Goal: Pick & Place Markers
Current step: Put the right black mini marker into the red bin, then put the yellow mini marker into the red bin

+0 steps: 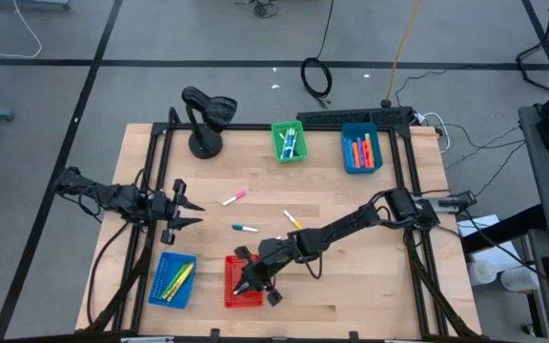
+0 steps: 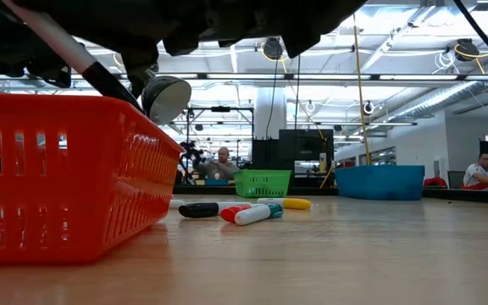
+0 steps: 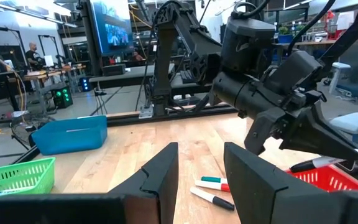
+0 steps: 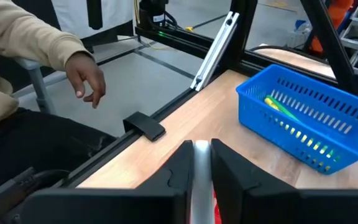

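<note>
My right gripper (image 1: 249, 281) hangs over the red basket (image 1: 236, 295) near the table's front edge, shut on a white marker with a black end (image 3: 314, 163). Several loose markers lie flat on the wood mid-table, among them pink (image 1: 233, 198), teal (image 1: 245, 229), yellow and black. In the low view they lie beyond the red basket (image 2: 66, 178), around (image 2: 252, 213). My left gripper (image 1: 191, 211) waits open at the table's left side, level, with nothing between its fingers (image 3: 160, 171). My right gripper pinches the marker's white body (image 4: 201, 163) between its two fingers. The marker is lifted clear above the red basket (image 3: 331, 179). It slants, with its black end (image 2: 108, 85) lower than the rest. The gripper comes from the table's right, tipped slightly down.
A blue basket (image 1: 172, 279) holding yellow-green markers stands left of the red one. A green basket (image 1: 289, 141) and another blue basket (image 1: 360, 149) with orange markers stand at the far edge, beside a black lamp-like stand (image 1: 203, 119). A person's hand (image 4: 86, 78) shows beyond the table.
</note>
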You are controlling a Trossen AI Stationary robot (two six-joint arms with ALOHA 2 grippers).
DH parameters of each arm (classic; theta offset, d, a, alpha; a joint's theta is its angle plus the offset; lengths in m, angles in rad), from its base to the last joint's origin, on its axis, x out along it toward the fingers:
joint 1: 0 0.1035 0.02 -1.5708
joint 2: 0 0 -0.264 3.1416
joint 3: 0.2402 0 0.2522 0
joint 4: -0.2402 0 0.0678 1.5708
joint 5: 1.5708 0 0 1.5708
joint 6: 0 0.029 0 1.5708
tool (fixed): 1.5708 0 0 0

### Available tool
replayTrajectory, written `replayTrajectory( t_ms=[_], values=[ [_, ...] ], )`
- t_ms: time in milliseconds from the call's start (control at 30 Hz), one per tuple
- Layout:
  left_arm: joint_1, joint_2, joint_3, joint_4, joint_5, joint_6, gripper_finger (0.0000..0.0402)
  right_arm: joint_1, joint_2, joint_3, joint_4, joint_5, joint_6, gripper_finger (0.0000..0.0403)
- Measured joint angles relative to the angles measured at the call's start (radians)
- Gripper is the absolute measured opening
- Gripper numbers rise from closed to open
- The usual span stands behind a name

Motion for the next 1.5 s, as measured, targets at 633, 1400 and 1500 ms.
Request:
replayTrajectory(
  t_ms=[633,1400,1500],
  values=[
    [0.0,0.0,0.0,0.0,0.0,0.0,0.0134,-0.021,-0.107,0.0,-0.317,0.192,-0.053,0.0139],
    [0.0,0.0,0.0,0.0,0.0,0.0,0.0134,-0.139,-0.322,-0.32,-0.827,0.786,0.442,0.0148],
    [0.0,0.0,0.0,0.0,0.0,0.0,0.0134,-0.165,-0.323,-0.366,-0.731,0.702,0.475,0.0147]
  ],
)
